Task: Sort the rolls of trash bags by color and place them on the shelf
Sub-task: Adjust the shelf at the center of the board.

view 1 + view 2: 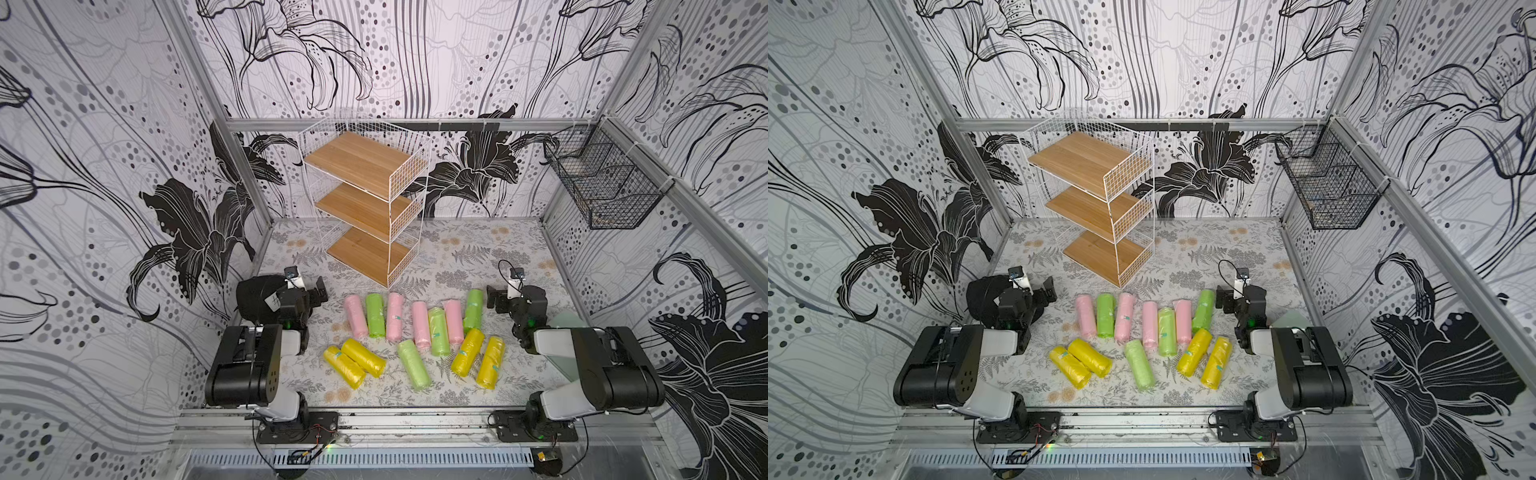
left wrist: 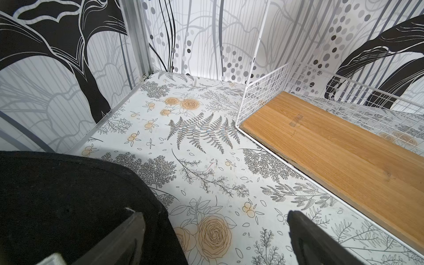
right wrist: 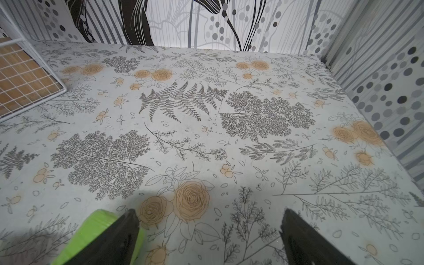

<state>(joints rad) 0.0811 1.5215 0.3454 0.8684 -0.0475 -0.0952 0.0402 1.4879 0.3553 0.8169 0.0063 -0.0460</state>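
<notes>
Rolls (image 1: 419, 328) show whole from above — right wrist glimpses one green roll (image 3: 91, 229) (left tool (image 2: 213, 214), right tool (image 3: 209, 212): spread, empty).

Nothing reads clearly. A white tag (image 1: 273, 301) by the left arm (image 1: 297, 309), at nine o'clock from the rolls of trash bags (image 1: 376, 316), carries a dark handwritten mark like a hash sign, too small to be sure. The teal stickers (image 1: 397, 318) on some rolls show no legible print
</notes>
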